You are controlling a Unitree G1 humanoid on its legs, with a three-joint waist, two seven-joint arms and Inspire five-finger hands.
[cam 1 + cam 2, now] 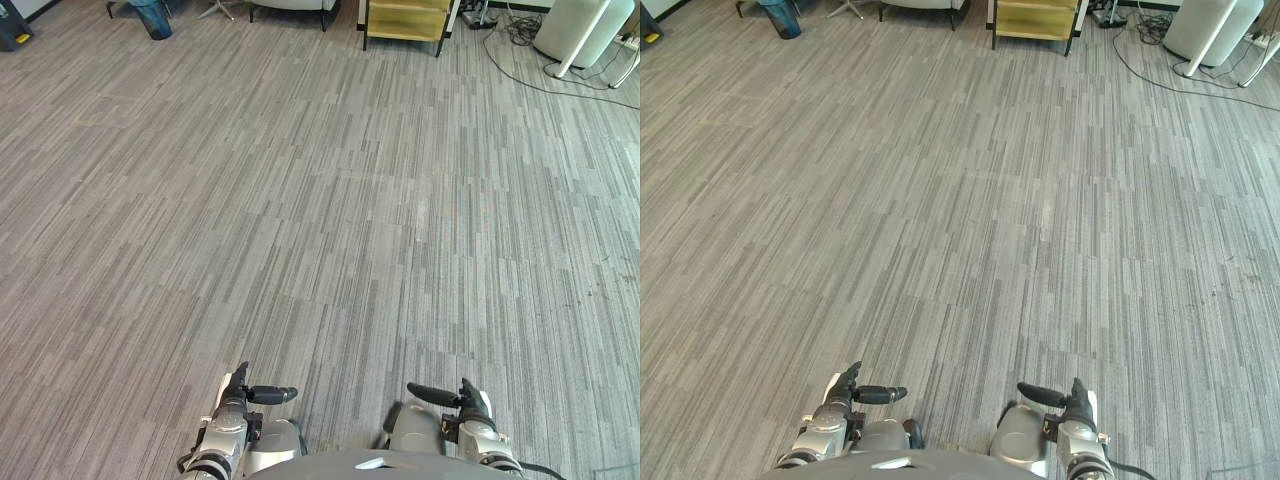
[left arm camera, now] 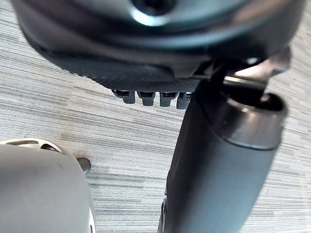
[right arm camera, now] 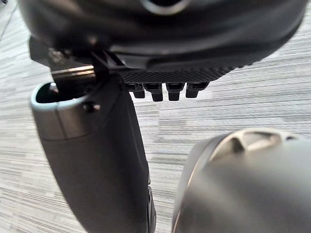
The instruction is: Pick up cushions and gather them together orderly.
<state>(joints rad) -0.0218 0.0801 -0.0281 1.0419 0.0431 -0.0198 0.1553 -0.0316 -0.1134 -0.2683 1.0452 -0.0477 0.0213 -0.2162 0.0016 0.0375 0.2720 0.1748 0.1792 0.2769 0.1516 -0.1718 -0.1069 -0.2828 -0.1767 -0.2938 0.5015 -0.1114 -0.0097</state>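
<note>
The left hand (image 1: 237,398) and the right hand (image 1: 468,402) hung low and apart over the grey striped carpet floor (image 1: 330,200). Each had its fingers relaxed and straight and its thumb stuck out toward the other, gripping nothing. At the floor's far edge stood a yellow shelf unit (image 1: 405,18), a dark blue bin (image 1: 153,17) and loose cables (image 1: 520,30).

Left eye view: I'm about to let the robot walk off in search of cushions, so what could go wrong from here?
1. Loose cables lie on the carpet at the far right, beside a white stand; walking there could trip it.
2. The yellow shelf unit and blue bin stand along the far edge; a hasty approach might bump them.
3. The left hand and right hand hang low, open and holding nothing, so any pickup likely needs a deep, unsteady reach.
</note>
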